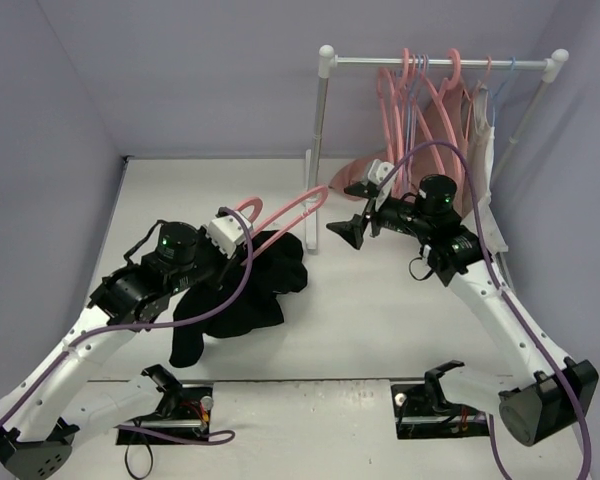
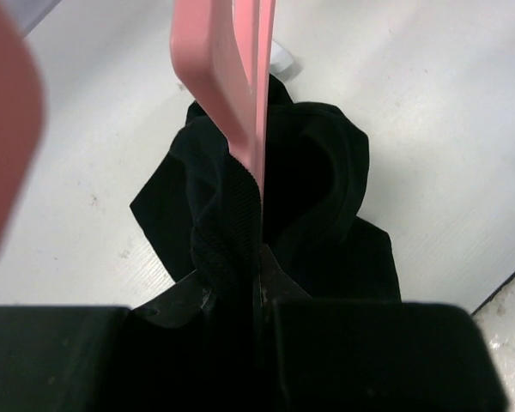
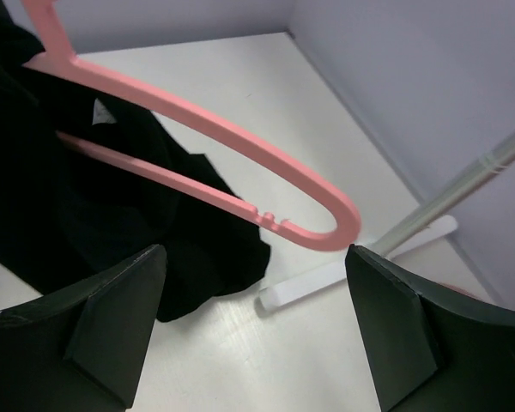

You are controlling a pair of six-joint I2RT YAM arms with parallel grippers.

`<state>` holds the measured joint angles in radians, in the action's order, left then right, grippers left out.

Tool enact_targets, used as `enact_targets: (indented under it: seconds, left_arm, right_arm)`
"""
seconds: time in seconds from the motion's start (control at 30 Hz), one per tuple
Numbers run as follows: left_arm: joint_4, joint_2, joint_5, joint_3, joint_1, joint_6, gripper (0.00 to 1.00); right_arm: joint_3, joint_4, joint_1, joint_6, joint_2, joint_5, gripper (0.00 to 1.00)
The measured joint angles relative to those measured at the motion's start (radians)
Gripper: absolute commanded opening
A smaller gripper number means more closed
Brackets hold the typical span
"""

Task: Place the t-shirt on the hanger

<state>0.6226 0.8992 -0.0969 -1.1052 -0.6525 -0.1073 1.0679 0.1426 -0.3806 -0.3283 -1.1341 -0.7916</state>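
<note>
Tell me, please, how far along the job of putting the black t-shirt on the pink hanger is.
Done: one end of the hanger is buried in the bunched t-shirt. In hand: the left gripper, jaws shut, pinches hanger and fabric together; the right gripper is open and empty near the bare end. Left: draw the shirt over that end.

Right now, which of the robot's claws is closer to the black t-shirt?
Left. The left gripper is clamped on the t-shirt, alongside the hanger; the right gripper is open off the hanger's far end, apart from the fabric.
</note>
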Motion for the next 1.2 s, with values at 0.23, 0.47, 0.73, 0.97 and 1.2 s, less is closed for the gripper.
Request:
enact_targets:
  seconds: [0.23,0.47,0.73,0.97,1.2]
  left_arm:
    - [0.079,0.042,-0.126,-0.044,0.000,-0.093,0.00]
    - [0.153,0.085,-0.209,-0.096,0.000,-0.162,0.00]
    - [0.194,0.178,-0.256,-0.163,0.000,-0.225,0.00]
    - [0.210,0.191,-0.260,-0.191,0.008,-0.284,0.00]
    - [0.209,0.178,-0.251,-0.195,0.008,-0.315,0.59]
  right_arm:
    - [0.050,-0.074,-0.056,-0.077,-0.116,-0.118,0.86]
    - [0.105,-0.101,-0.116,-0.140,-0.170,-0.172,0.81]
    - [0.105,-0.133,-0.212,-0.183,-0.231,-0.188,0.32]
    - [0.098,-0.171,-0.223,-0.210,-0.250,-0.246,0.00]
    - [0.088,-0.171,-0.225,-0.220,-0.251,-0.267,0.00]
